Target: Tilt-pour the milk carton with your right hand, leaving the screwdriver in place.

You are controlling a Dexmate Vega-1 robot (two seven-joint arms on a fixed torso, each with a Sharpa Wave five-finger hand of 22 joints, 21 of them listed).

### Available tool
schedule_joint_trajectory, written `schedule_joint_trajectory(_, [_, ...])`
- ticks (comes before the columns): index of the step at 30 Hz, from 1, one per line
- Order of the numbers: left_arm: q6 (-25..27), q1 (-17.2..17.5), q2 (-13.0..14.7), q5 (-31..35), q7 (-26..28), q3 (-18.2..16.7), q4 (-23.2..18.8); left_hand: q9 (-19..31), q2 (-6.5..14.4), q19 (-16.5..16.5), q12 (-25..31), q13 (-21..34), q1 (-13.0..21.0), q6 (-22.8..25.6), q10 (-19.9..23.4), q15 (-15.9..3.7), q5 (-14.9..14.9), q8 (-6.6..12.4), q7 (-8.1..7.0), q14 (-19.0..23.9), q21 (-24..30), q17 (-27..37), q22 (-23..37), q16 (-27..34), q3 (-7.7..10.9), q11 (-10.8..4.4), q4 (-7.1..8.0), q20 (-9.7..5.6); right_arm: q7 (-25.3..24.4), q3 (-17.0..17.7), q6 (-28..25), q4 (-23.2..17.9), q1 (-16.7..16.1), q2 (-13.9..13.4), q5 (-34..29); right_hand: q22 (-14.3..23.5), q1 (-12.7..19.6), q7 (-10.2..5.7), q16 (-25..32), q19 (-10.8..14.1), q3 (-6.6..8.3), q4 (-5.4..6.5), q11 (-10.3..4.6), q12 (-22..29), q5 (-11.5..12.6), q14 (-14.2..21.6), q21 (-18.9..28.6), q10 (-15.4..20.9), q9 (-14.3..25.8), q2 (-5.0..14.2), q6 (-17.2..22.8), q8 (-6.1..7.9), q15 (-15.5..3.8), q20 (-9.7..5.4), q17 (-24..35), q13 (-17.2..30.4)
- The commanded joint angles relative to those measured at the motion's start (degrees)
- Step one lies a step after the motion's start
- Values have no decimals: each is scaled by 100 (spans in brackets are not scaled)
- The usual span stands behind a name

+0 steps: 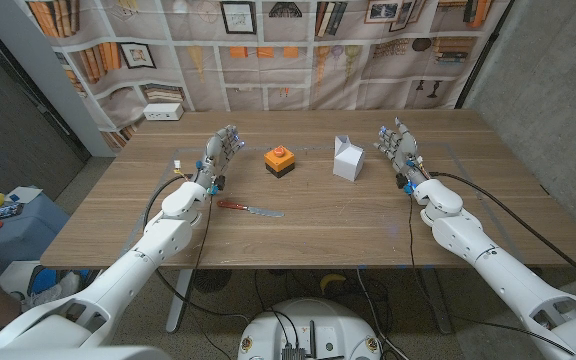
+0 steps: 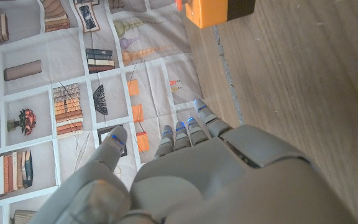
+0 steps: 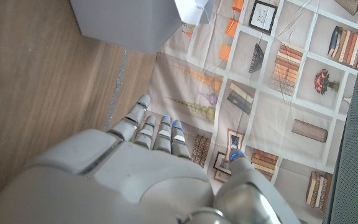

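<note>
One milk carton point(image 1: 347, 158) stands upright mid-table, just beside the right hand point(image 1: 398, 146), bare wood between them; that hand holds nothing, fingers spread. The left hand point(image 1: 220, 152) likewise. One screwdriver point(image 1: 249, 208) lies nearer the front edge, one orange button box point(image 1: 280, 161) behind it

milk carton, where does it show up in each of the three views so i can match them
Head view: the milk carton stands upright right of centre, between the orange box and the right hand.
Left wrist view: no carton in this picture; the orange box sits at the top edge.
Right wrist view: the carton is at the top edge, beyond the right hand's fingertips.
Shared landmark: the bookshelf-print backdrop.
</note>
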Motion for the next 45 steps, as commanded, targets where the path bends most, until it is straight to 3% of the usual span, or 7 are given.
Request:
schedule_joint_trajectory(1, [-56, 12, 31, 86, 62, -11, -47, 15, 357, 61, 27, 25, 36, 53, 5, -34, 33, 41, 23, 25, 24, 28, 14, 28, 37, 9, -4, -2, -183, -62, 158, -66, -54, -66, -307, 20, 117, -52, 25, 71, 53, -80, -11, 29, 53, 61, -17, 78, 16, 33, 50, 52, -44, 17, -33, 21])
schedule_joint_trajectory(14, [30, 99, 149, 32, 86, -85, -195, 16, 347, 84, 27, 20, 48, 84, 50, -58, 33, 34, 7, 45, -22, 26, 14, 16, 46, -3, -38, 7, -658, -168, -18, -546, -168, -451, -1040, 17, 271, -81, 8, 87, 26, -302, -21, 9, 43, 73, -130, 45, 18, -173, -84, 13, -42, 45, -134, 17])
schedule_joint_trajectory(17, [-21, 171, 150, -31, 142, -166, -255, 16, 343, 106, 40, 20, 47, 127, 94, -59, 32, 45, 7, 59, -30, 26, 15, 17, 46, -13, -45, 15, -736, -190, -35, -607, -167, -519, -1204, 18, 407, -86, 27, 125, 36, -460, -45, 11, 42, 148, -187, 45, 22, -269, -88, 34, -96, 17, -190, 17])
schedule_joint_trajectory(21, [-57, 239, 191, -52, 196, -239, -311, 16, 337, 156, 55, 19, 46, 185, 167, -68, 31, 54, 7, 105, -43, 27, 16, 24, 48, -24, -57, 2, -875, -222, -202, -766, -168, -680, -1472, 19, 487, -74, 27, 148, 50, -545, -66, 13, 43, 167, -221, 48, 26, -298, -60, 53, -109, -27, -223, 18])
schedule_joint_trajectory(28, [-39, 299, 303, -10, 217, -276, -451, 17, 332, 189, 61, 18, 44, 238, 216, -80, 29, 59, -19, 139, -64, 28, 17, 25, 50, -51, -67, 5, -973, -262, -163, -831, -163, -843, -1842, 24, 732, -116, -24, -12, 59, -836, -108, -39, 35, 62, -455, -144, 38, -438, -323, 0, -102, -38, -348, 24])
schedule_joint_trajectory(32, [-277, 332, 112, -196, 173, -366, -347, 15, 330, 295, 99, 18, 43, 422, 396, -120, 28, 93, -34, 255, -87, 26, 18, 41, 57, -71, -89, 14, -999, -269, -105, -846, -185, -907, -1983, 25, 798, -118, -43, -71, 59, -913, -120, -53, 30, -4, -535, -232, 41, -470, -437, -17, -103, -55, -387, 27])
schedule_joint_trajectory(45, [-122, 551, 195, -177, 500, -456, -725, 14, 322, 381, 100, 18, 43, 562, 505, -166, 26, 92, -29, 379, -128, 25, 20, 49, 67, -118, -116, 21, -918, -357, -165, -991, -206, -1299, -2553, 32, 1055, -13, -82, -390, 25, -1158, -115, -65, 4, -294, -887, -619, 55, -668, -1001, -35, 11, 28, -539, 43])
